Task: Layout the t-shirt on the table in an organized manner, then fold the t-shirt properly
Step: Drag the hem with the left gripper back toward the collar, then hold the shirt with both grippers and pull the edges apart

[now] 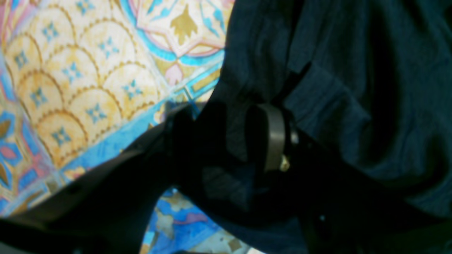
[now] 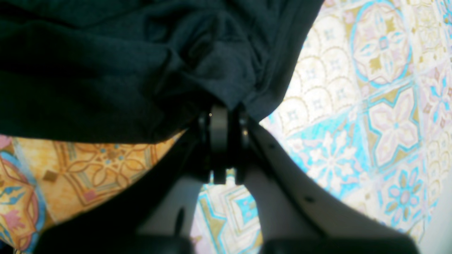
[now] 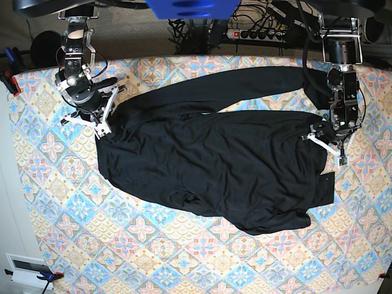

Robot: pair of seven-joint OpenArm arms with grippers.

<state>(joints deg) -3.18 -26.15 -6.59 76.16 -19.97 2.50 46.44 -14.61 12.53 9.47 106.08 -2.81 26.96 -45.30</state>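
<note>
The black t-shirt lies spread but wrinkled across the middle of the table, with one long part stretched toward the far right corner. My right gripper is at the shirt's left end. In the right wrist view this gripper is shut on a bunched edge of the t-shirt above the table. My left gripper is at the shirt's right edge. In its wrist view the left gripper has its jaws partly open, with t-shirt fabric lying between the fingers over the table.
A power strip and cables lie behind the table's far edge. A red clamp grips the left edge, and a white box sits at the near left. Patterned cloth shows bare along the table's front and left sides.
</note>
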